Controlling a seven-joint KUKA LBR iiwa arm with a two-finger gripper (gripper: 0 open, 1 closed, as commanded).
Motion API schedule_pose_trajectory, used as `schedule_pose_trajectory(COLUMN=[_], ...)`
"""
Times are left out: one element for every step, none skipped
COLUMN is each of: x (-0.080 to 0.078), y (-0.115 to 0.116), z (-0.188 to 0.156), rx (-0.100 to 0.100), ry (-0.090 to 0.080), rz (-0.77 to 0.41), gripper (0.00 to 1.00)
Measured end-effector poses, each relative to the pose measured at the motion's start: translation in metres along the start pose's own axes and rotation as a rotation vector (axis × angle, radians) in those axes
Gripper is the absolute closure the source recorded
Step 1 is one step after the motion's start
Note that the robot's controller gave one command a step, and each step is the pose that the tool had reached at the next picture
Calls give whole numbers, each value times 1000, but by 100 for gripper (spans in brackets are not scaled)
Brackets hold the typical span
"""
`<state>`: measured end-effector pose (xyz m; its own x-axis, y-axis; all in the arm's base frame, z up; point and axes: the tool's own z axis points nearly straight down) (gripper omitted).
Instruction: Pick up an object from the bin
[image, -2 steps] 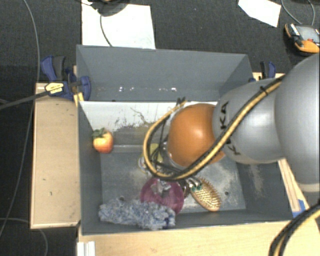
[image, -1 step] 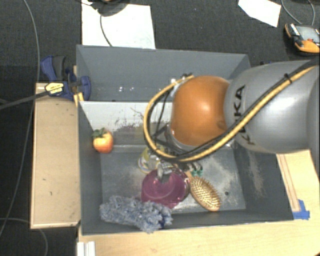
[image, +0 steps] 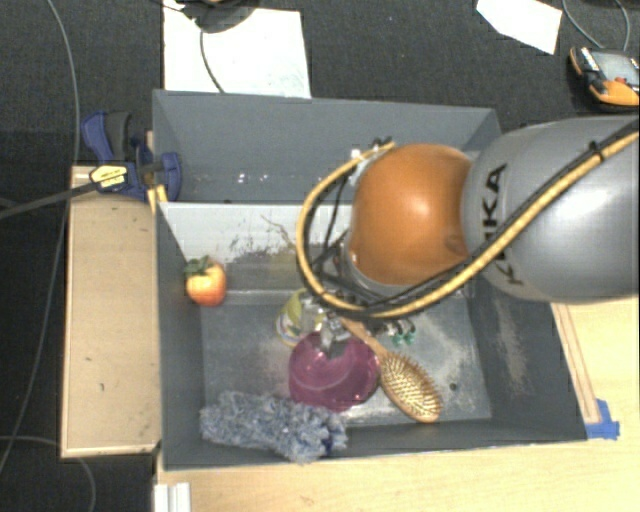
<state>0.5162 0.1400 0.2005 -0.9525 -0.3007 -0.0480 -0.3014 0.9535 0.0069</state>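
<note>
Grey bin (image: 300, 150): gripper (image: 326, 338) is right over the magenta cup-like obj (image: 335, 380) at front-centre, with a wooden hairbrush (image: 410, 388) just beside it. Gripper open/closed: can't tell. IMO centre on the magenta cup-like obj, keep clear of the wooden hairbrush, lift straight up.

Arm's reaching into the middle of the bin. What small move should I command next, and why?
Probably a slight straight descent onto the magenta cup-like thing. The gripper sits over its far edge. The wooden brush lies close beside it on the right and the blue-grey fuzzy cloth just in front, so a sideways move would likely knock them.
</note>
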Motion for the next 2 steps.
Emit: schedule_pose_trajectory(x=[-9,-20], y=[-7,-20], z=[21,9], rx=[-1,-3], ry=[9,6], rz=[-65,-83], gripper=[100,100])
